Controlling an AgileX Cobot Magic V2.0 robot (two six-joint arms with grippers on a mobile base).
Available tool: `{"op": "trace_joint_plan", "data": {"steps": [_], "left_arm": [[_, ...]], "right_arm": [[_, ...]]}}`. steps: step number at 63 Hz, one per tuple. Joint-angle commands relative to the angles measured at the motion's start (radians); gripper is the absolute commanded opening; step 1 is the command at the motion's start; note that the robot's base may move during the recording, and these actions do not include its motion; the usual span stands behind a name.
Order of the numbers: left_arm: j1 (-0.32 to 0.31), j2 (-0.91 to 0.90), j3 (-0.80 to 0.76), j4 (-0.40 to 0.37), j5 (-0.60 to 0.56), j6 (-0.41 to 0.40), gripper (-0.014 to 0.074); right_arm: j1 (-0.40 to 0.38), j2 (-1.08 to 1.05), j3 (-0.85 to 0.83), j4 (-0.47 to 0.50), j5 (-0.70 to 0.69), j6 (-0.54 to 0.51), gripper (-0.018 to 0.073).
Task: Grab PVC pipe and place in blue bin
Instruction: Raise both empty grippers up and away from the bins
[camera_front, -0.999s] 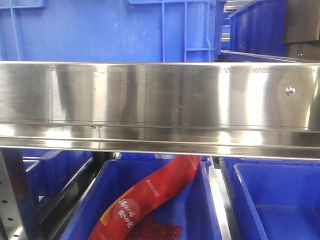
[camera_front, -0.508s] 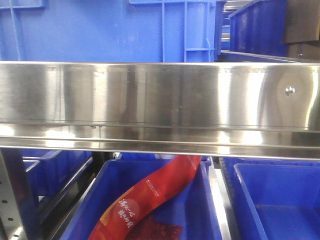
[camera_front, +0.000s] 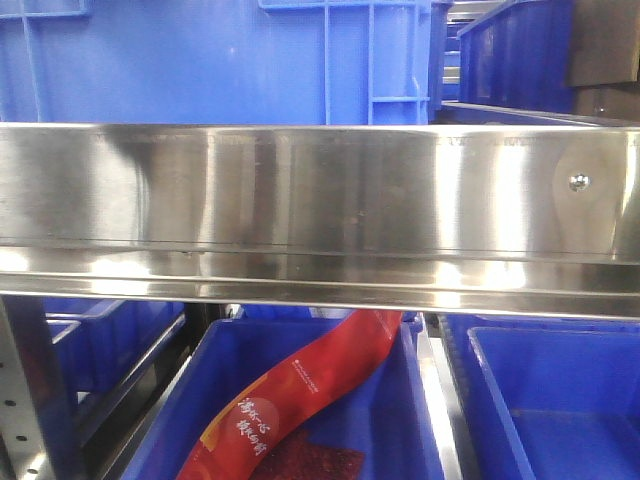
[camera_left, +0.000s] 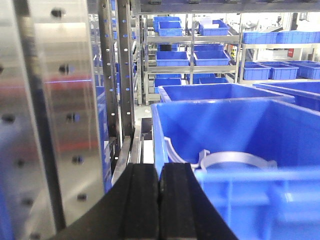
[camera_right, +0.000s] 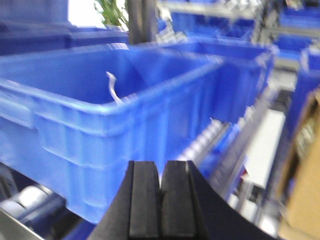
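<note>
- Just beyond my left pincer (camera_left: 159, 200), over the near rim of the deep blue plastic bin (camera_left: 225, 125), lies the pale grey-white curved PVC piece (camera_left: 235, 159). I take it for the pipe I am after, though only its upper arc shows.
- It sits ahead and to the right of my left pincer's pads, down inside the bin and below the rim line. Its arc runs crosswise, left to right, not pointing away from me. A second pale curve rests against the bin's left inner wall.
- My left pincer's black pads are pressed together with nothing between them. They must part before I go over the rim.
- To my left stands the perforated stainless-steel upright (camera_left: 50, 125), close beside the pincer. I judge any swing should go right, away from it.
- My right pincer (camera_right: 161, 200) is likewise closed on nothing. Its view is blurred. It faces the outer wall of a large blue crate (camera_right: 100, 135), where a thin white strip (camera_right: 113, 87) pokes up inside; I cannot tell what that is.
- The left arm looks nearer and better lined up, so I judge the grasp is its job.
- From the front view neither pincer nor pipe shows. A brushed steel shelf beam (camera_front: 320, 190) spans the frame, and a long red printed packet (camera_front: 300, 400) lies in a lower blue bin (camera_front: 200, 380).
</note>
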Motion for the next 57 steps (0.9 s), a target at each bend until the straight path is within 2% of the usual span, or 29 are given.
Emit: {"op": "trace_joint_plan", "data": {"steps": [1,23,30,36,49,57], "left_arm": [[0.006,-0.042,0.040,-0.008,-0.026,0.000,-0.0111],[0.006,-0.214,0.206,-0.049,-0.027,0.000,-0.0111],[0.006,-0.282,0.252,-0.055,-0.027,0.000,-0.0111],[0.006,-0.336,0.289,-0.055,-0.027,0.000,-0.0111],[0.006,-0.426,0.312,-0.079,0.070,0.000,-0.0111],[0.006,-0.471,0.313,-0.079,0.084,0.000,-0.0111]], "right_arm": [[-0.023,-0.006,0.010,-0.012,-0.014,0.005,-0.0169],[-0.036,-0.064,0.137,-0.017,-0.046,0.005,-0.0169],[-0.036,-0.127,0.195,-0.017,-0.077,0.061,-0.0169],[-0.036,-0.192,0.234,-0.017,-0.084,0.063,-0.0169],[-0.036,-0.316,0.326,-0.017,-0.077,0.063,-0.0169],[-0.036,-0.347,0.371,-0.017,-0.079,0.063,-0.0169]]}}
